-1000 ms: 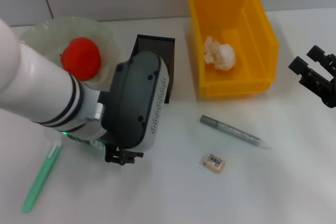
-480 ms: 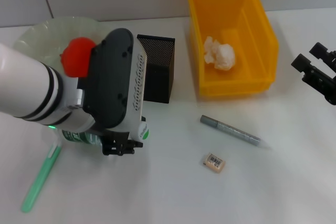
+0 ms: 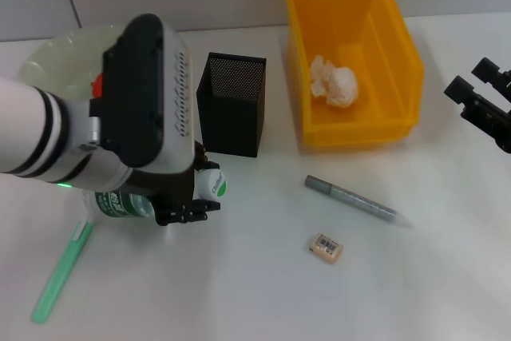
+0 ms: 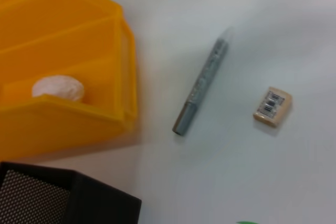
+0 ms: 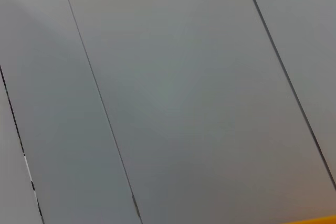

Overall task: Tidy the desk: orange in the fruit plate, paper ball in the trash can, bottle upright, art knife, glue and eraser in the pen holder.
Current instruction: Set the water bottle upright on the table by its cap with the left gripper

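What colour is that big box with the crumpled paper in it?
Bright yellow; the bin shows best in the head view.

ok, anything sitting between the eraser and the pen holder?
Nothing visible. The eraser lies on open table in front of the pen holder. The grey pen lies off to its right, and the left gripper, holding the bottle, is off to the left.

White left arm [image 3: 32, 137], black bands, black-and-white wrist housing [image 3: 144, 101].

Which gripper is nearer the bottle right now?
Left. The left gripper is holding the bottle; the right gripper sits far across the table, past the trash can.
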